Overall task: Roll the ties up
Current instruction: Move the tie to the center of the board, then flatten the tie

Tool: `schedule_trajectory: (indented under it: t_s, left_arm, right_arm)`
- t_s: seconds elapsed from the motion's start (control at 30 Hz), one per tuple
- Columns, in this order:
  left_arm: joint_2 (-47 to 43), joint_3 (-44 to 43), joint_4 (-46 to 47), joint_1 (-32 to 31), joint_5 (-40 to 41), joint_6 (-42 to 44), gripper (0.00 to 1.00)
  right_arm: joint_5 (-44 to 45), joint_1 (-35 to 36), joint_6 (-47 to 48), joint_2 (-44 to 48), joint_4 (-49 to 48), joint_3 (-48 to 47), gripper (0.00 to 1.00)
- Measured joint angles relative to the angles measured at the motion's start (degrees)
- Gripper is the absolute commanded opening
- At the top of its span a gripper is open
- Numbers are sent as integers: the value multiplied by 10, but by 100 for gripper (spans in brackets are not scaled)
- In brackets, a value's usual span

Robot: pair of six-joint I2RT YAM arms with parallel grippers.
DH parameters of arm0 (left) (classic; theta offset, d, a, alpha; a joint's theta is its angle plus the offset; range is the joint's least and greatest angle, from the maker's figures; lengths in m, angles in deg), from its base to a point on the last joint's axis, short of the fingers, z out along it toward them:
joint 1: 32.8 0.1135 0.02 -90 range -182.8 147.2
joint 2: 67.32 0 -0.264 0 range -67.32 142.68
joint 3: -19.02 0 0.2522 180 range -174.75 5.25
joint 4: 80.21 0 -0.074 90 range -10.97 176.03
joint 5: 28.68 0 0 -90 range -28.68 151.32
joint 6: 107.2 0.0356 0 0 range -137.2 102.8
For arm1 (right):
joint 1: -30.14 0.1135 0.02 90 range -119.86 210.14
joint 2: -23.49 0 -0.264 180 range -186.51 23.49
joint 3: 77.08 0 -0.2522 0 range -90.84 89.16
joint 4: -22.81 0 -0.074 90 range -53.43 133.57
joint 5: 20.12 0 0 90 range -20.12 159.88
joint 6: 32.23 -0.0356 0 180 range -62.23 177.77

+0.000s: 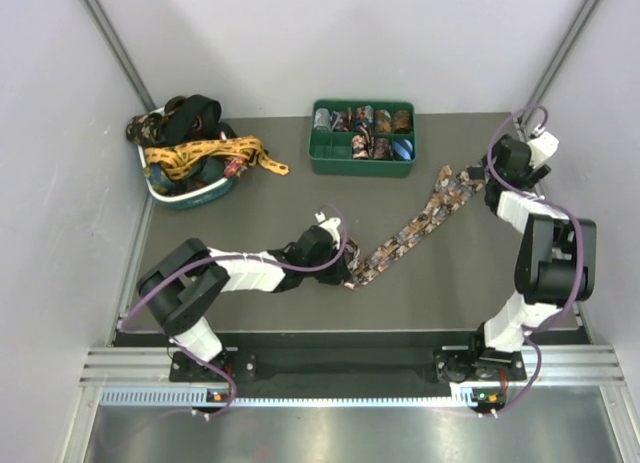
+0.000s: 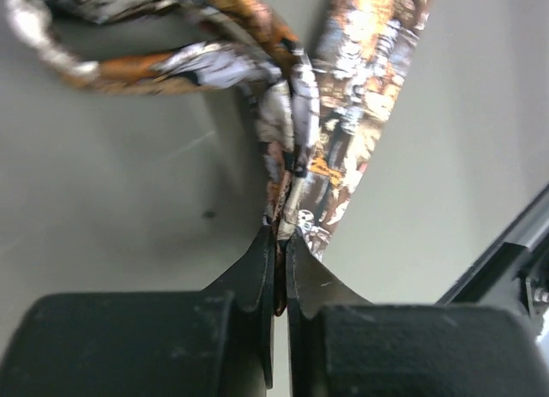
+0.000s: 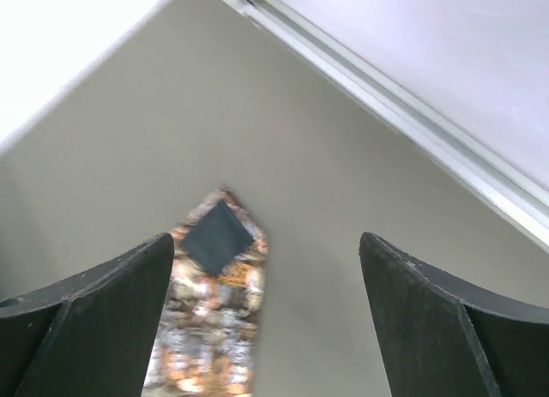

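Observation:
A brown-floral tie lies diagonally across the table. My left gripper is shut on its near end; in the left wrist view the fabric is pinched between the fingertips and folds into a loop ahead. My right gripper is open above the tie's wide pointed end, which lies flat under the left finger with its dark lining patch showing. Several rolled ties fill a green tray. Loose gold-yellow and black ties pile in a basket.
The green tray stands at the back centre, the teal basket at the back left. White walls with metal rails enclose the table close to the right gripper. Purple cables run along both arms.

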Motion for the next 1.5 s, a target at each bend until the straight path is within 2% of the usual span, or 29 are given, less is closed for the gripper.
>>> schedule_trajectory:
  t_s: [0.03, 0.1, 0.17, 0.23, 0.27, 0.33, 0.4, 0.53, 0.63, 0.73, 0.97, 1.1, 1.13, 1.33, 1.4, 1.5]
  left_arm:
    - [-4, 8, 3, -2, 7, -3, 27]
    - [-17, 24, 9, -3, 16, -12, 44]
    - [-45, 44, 14, -3, 31, -20, 63]
    - [-77, 62, 14, -5, 43, -28, 73]
    - [-91, 70, 12, -5, 52, -29, 79]
    - [-126, 85, -4, -5, 75, -31, 84]
    - [-161, 93, -28, -5, 98, -32, 87]
    - [-231, 97, -70, -5, 149, -32, 90]
    - [-251, 94, -85, -5, 178, -29, 91]
    - [-228, 65, -117, -5, 196, -27, 91]
    - [-106, -44, -150, 27, 196, -26, 90]
    - [-51, -79, -149, 64, 171, -26, 89]
    - [-38, -90, -149, 70, 170, -26, 89]
    - [35, -172, -162, 75, 145, -25, 88]
    - [37, -175, -162, 75, 140, -25, 87]
    - [41, -179, -162, 76, 130, -25, 83]
  right_arm:
    - [-9, -1, -14, 12, 7, 0, 86]
    - [-43, -7, -39, 31, 16, 0, 83]
    - [-83, -12, -61, 38, 33, -7, 72]
    - [-125, -16, -83, 32, 65, -28, 65]
    - [-146, -17, -93, 28, 80, -38, 66]
    - [-182, -16, -107, 18, 102, -54, 73]
    - [-209, -11, -118, 14, 124, -60, 75]
    - [-224, 6, -127, 14, 161, -60, 79]
    - [-224, 20, -137, 13, 184, -60, 76]
    - [-223, 25, -160, 1, 200, -60, 72]
    - [-195, 32, -200, -56, 269, -75, 68]
    - [-186, 42, -219, -77, 288, -81, 58]
    - [-185, 43, -223, -81, 289, -87, 48]
    - [-183, 40, -246, -137, 295, -150, 16]
    - [-183, 37, -250, -156, 295, -172, 13]
    - [-184, 33, -253, -176, 288, -196, 13]
